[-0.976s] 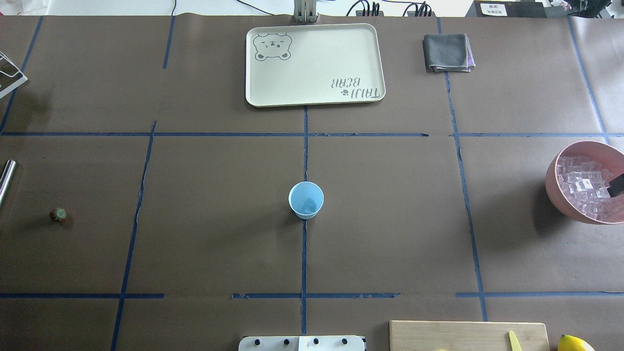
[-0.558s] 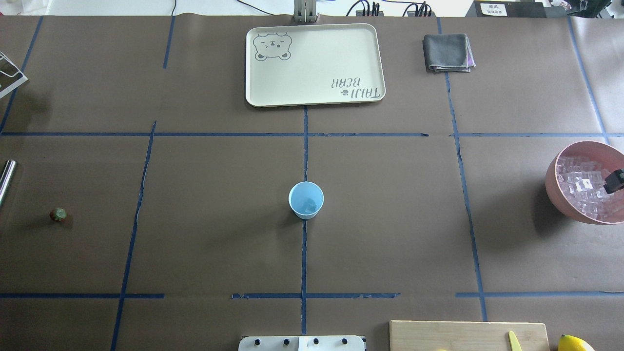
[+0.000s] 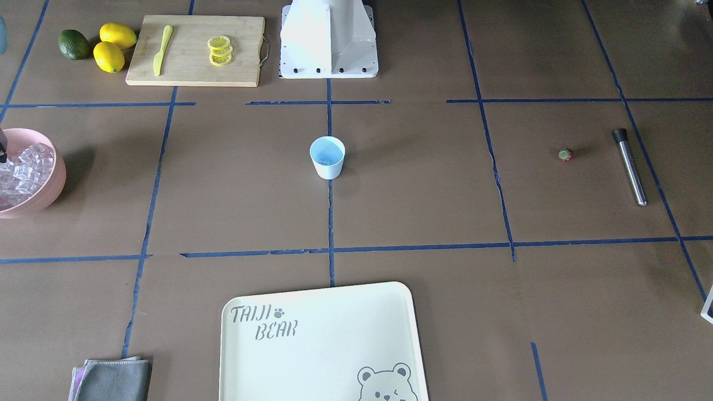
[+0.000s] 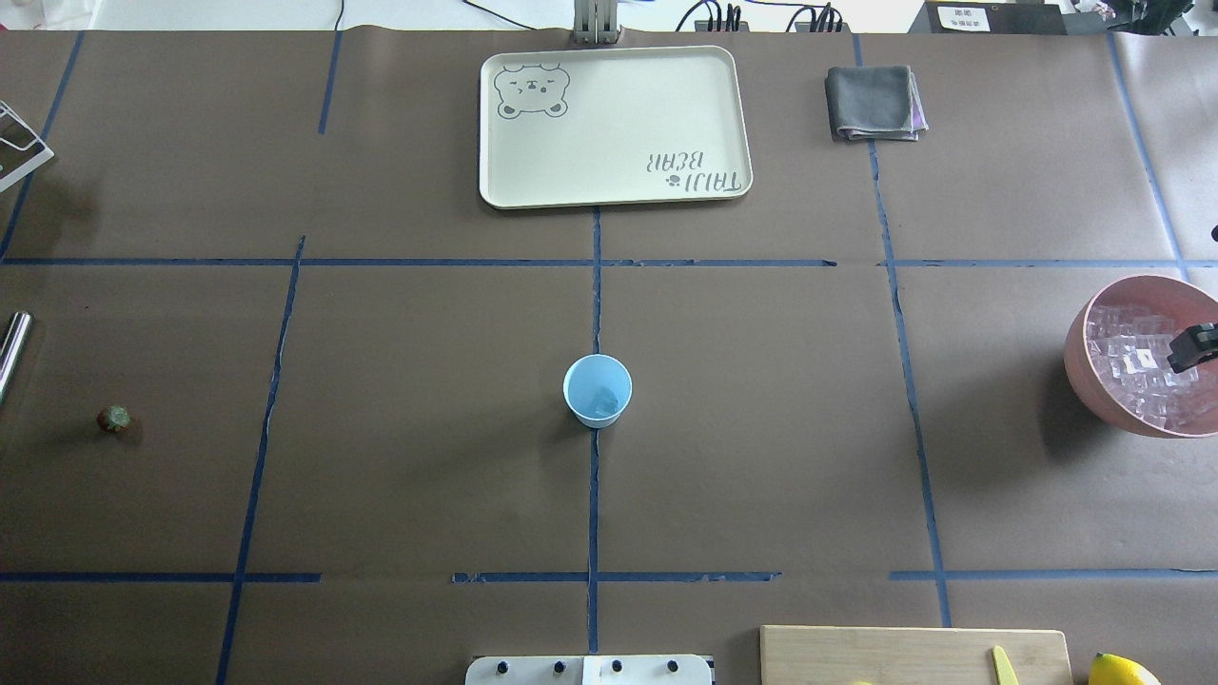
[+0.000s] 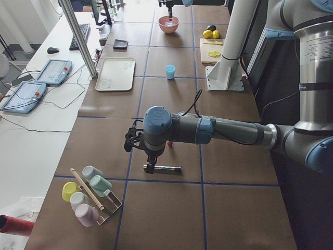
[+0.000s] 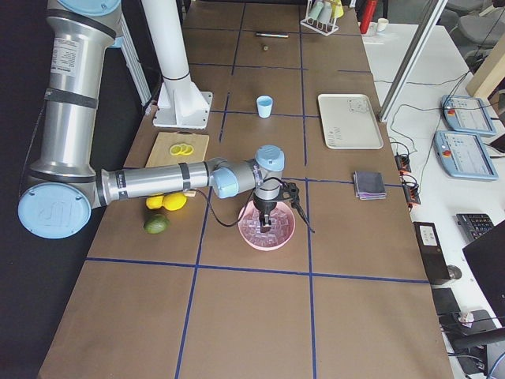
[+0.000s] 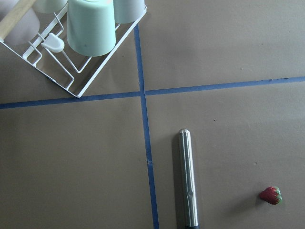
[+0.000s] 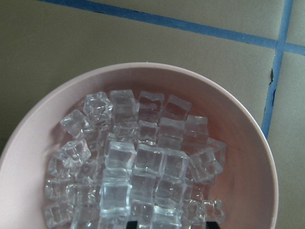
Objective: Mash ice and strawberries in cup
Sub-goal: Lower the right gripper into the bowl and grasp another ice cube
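**Two grippers in view, left finger state unreadable, right part open**

Nearest the robot base, a cutting board (image 3: 189, 69) is laid with lemon slices (image 3: 220, 51) and a yellow knife (image 3: 161, 50). Two lemons (image 3: 114, 47) and a green fruit (image 3: 74, 44) are set just beside it.

At mid-table, the cup (image 4: 598, 390) is stood upright on the centre tape line. Its mouth is up and its taper narrows to the base. A pale clear lump is seen at its bottom; whether it is a cube cannot be confirmed.

Out on the robot's left, well apart from that, the strawberry (image 7: 271, 195) is laid on its side. Its green cap is pointed away from the muddler (image 7: 187, 179) lying near it. The muddler's long axis is run toward and away from the robot, with the black end nearer the base. The left gripper (image 5: 153, 157) is held above these two. It is caught only by the side camera, so its finger opening cannot be told.

At the robot's right, the ice (image 8: 138, 162) is piled in the pink bowl (image 8: 248, 143). The right gripper (image 6: 267, 225) is hung tip-down over the cubes. Only a black fragment is shown at the overhead view's edge. The fingers are part open; grip and contact cannot be told.

Farthest out, the cream tray (image 4: 618, 124) is printed "TAIJI BEAR" with a paw mark and a bear face. A folded grey cloth (image 4: 874, 103) is placed well apart on its right.
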Controlling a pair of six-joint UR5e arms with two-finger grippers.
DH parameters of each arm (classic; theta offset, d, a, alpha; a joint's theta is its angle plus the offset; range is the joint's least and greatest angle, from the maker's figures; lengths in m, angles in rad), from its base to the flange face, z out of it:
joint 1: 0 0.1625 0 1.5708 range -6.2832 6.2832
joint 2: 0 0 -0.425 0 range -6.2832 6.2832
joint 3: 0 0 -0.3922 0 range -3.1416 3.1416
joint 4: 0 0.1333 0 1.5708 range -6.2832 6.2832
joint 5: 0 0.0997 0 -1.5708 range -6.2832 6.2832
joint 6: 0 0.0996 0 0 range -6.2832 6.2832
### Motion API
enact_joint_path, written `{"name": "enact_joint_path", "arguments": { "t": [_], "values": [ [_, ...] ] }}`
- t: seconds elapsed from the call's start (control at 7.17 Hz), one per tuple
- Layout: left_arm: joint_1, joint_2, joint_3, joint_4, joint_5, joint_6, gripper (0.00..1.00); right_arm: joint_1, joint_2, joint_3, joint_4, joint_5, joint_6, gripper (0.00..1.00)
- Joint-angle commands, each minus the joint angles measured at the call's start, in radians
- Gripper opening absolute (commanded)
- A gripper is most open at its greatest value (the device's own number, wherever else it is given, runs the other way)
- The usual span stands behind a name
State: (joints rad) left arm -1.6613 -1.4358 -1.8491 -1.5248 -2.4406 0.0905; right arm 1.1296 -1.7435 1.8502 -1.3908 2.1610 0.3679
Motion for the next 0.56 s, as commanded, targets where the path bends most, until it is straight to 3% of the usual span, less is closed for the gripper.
{"name": "enact_joint_path", "arguments": {
  "t": [0.0,0.42],
  "values": [
    [0.0,0.0,0.001,0.0,0.0,0.0,1.0,-0.014,0.002,-0.003,-0.001,0.0,0.0,0.57],
    [0.0,0.0,-0.001,0.0,-0.002,0.0,1.0,-0.017,0.002,-0.022,-0.001,-0.001,-0.004,0.57]
  ]
}}
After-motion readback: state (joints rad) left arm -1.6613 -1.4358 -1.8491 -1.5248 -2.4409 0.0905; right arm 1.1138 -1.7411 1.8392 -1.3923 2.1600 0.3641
